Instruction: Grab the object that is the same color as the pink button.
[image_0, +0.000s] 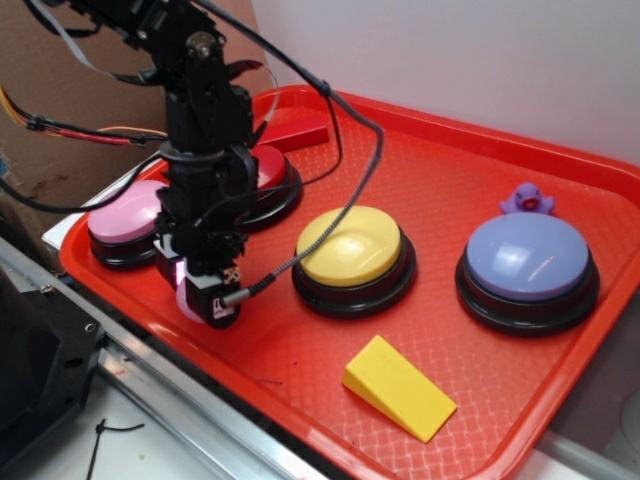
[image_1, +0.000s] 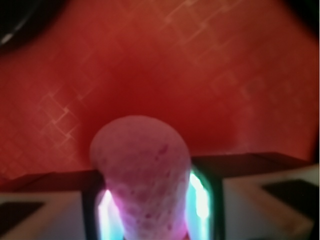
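Jaws pinched shut around the small pink ball (image_1: 142, 175), the gripper (image_0: 207, 295) stands low over the red tray (image_0: 450, 180), just beside the pink button (image_0: 125, 215) whose colour the ball matches, apparently secured for lifting.

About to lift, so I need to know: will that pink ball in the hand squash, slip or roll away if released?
The pink ball bulges out past the hand, so it is probably soft and squashy. Its pitted surface should give the pads some grip, so slipping seems unlikely. Being round, it would likely roll across the red tray if dropped.
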